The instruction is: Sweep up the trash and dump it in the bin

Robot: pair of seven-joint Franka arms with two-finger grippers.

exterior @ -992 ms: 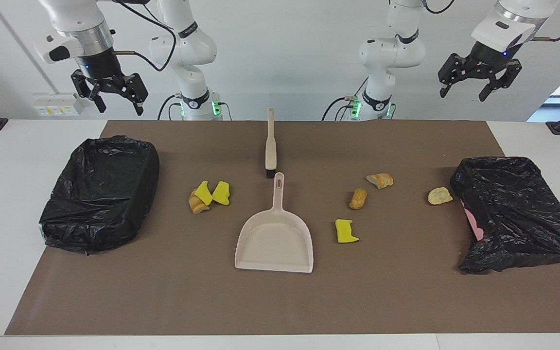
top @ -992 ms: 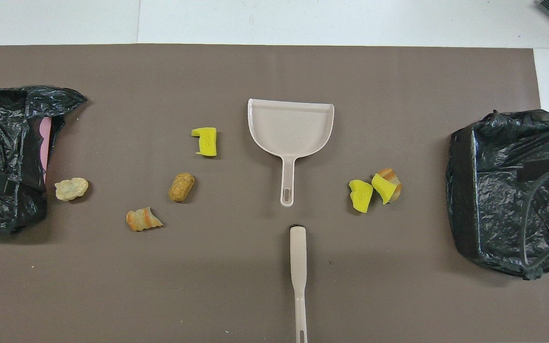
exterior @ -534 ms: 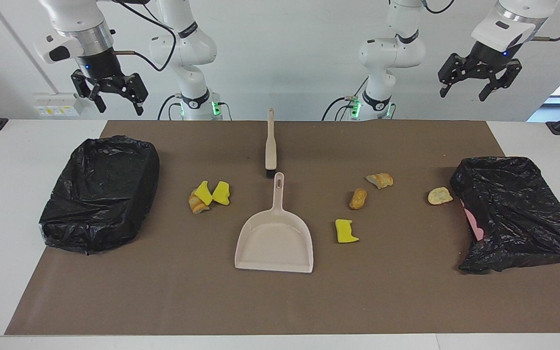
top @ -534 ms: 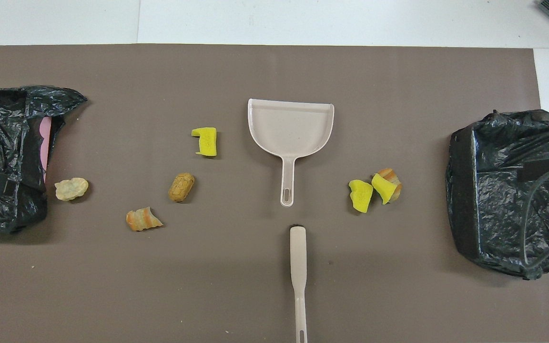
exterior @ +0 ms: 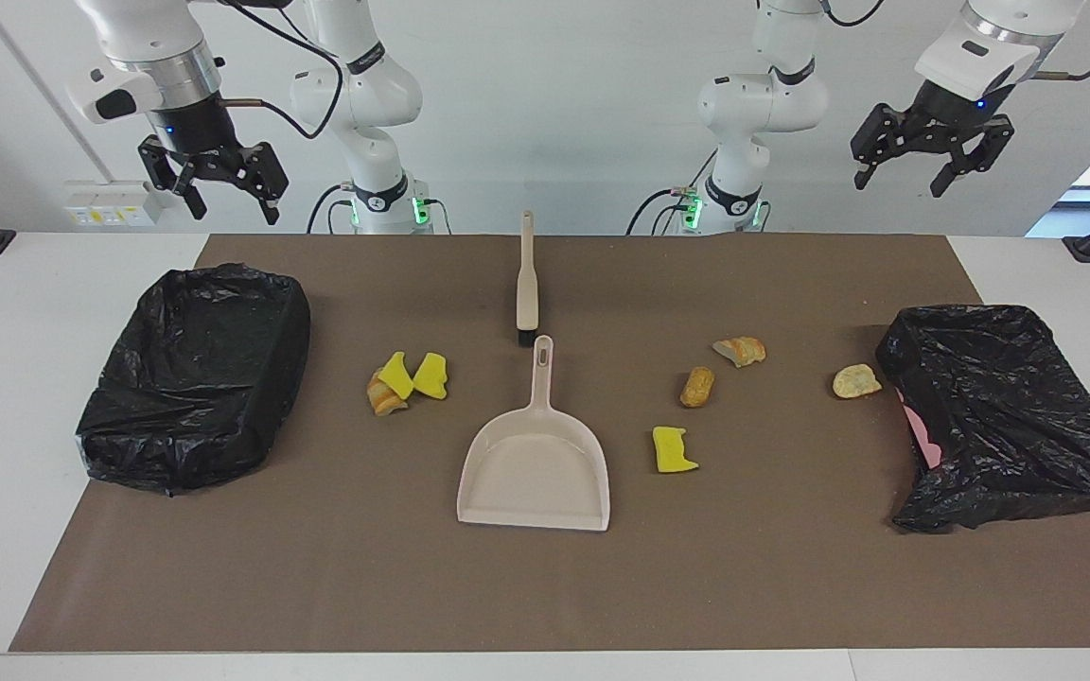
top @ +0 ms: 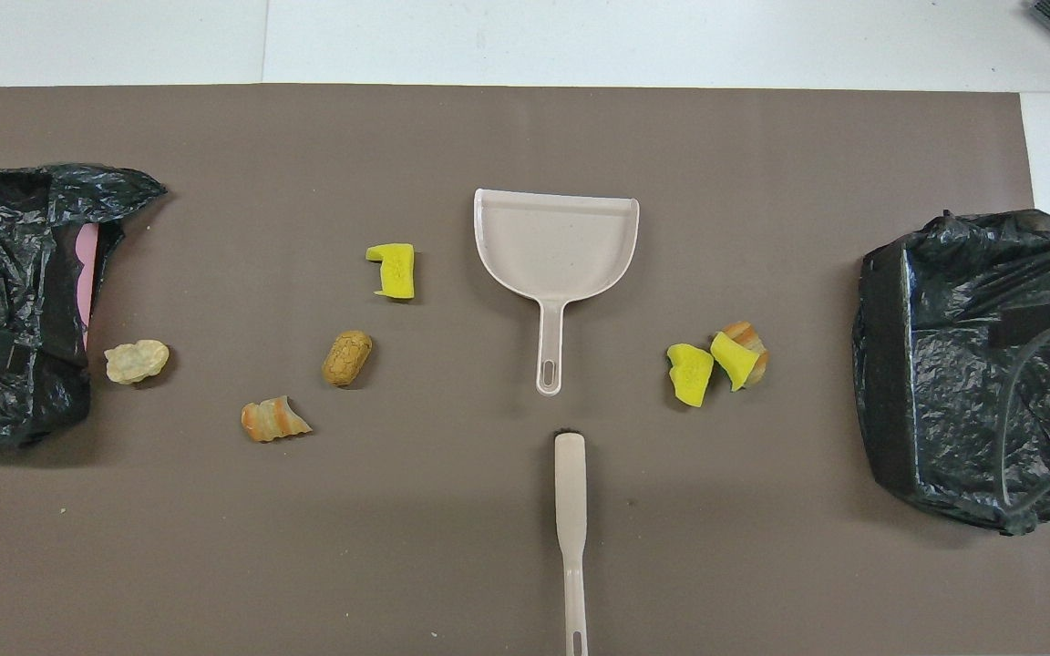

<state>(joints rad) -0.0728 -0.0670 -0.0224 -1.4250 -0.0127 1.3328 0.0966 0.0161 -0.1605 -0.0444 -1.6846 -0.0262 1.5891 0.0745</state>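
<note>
Trash lies scattered on the brown mat. Two yellow pieces [exterior: 429, 375] and a tan chunk [exterior: 380, 397] sit together toward the right arm's end. A yellow piece [exterior: 673, 450], a brown chunk [exterior: 696, 386], a bread-like slice [exterior: 740, 351] and a pale chunk [exterior: 855, 380] lie toward the left arm's end. One bin in a black bag [exterior: 195, 374] stands at the right arm's end and another [exterior: 1009, 416] at the left arm's end. My right gripper [exterior: 233, 203] hangs open and empty, high over the bin at the right arm's end. My left gripper [exterior: 898, 180] hangs high over the other bin, open and empty.
A beige dustpan [exterior: 536, 468] lies mid-mat with its handle toward the robots. A beige brush [exterior: 527, 284] lies in line with it, nearer to the robots, bristles by the handle's end. Pink shows inside the bag at the left arm's end [top: 86, 273].
</note>
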